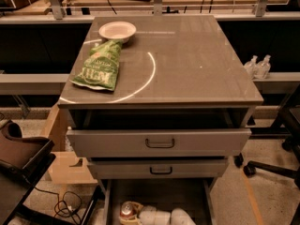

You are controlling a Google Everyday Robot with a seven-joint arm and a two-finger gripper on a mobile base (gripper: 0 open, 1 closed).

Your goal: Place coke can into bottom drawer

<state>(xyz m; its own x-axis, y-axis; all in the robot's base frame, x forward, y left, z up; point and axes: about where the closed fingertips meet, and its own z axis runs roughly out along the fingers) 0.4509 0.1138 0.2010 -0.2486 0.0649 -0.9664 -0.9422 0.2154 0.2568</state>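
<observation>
Gripping the coke can [125, 213] from its right side, the end effector [133, 211] sits inside the open bottom drawer [180, 193], left of middle; the can stands roughly upright, long axis vertical, silver top upward; the white arm [161, 217] lies nearly level, stretching rightward along the drawer floor.

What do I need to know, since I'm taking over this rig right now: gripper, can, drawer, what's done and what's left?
Gripper: low at the frame's bottom edge, inside the open bottom drawer, right against the can. It grips the can.
Can: upright at the drawer's front left, beside the gripper. Whether it rests on the drawer floor cannot be told.
Done: bottom drawer is pulled out and the can has been brought into it.
Left: probably confirm the can is set down and released, then lift the arm out.
On top, not part of the job: bowl and chip bag.
</observation>
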